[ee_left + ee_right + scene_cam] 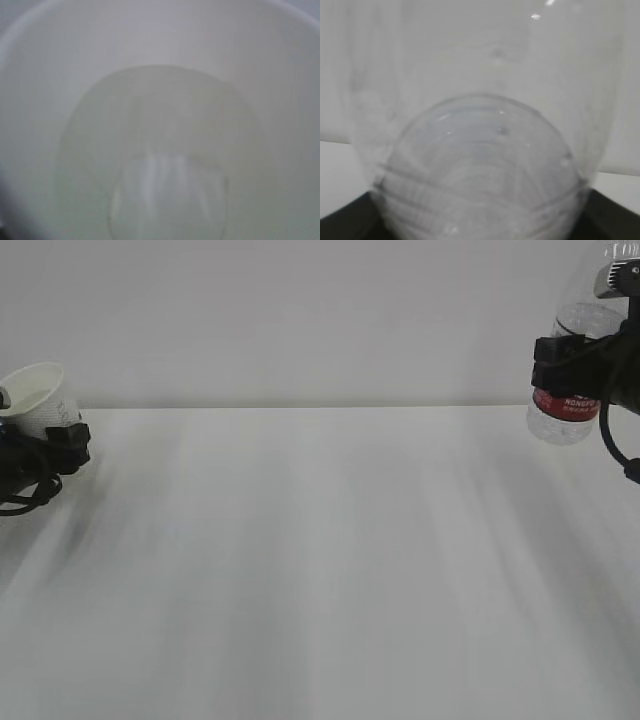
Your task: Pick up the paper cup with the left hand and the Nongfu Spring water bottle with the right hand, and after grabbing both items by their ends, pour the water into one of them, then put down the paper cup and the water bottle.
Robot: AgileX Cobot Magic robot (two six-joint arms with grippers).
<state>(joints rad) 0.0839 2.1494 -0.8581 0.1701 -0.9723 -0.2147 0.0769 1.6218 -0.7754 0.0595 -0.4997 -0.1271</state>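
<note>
Gripping paper cup (36, 400) and bottle (575, 360)

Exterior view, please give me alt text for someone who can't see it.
Two black robot hands hold items above a bare white table: at the left edge, the left hand grips a tilted white paper cup; at the upper right, the right hand grips a clear water bottle with a red label.

Exterior view looks down across the table (320, 570); each wrist view presses close against its held item.
</note>
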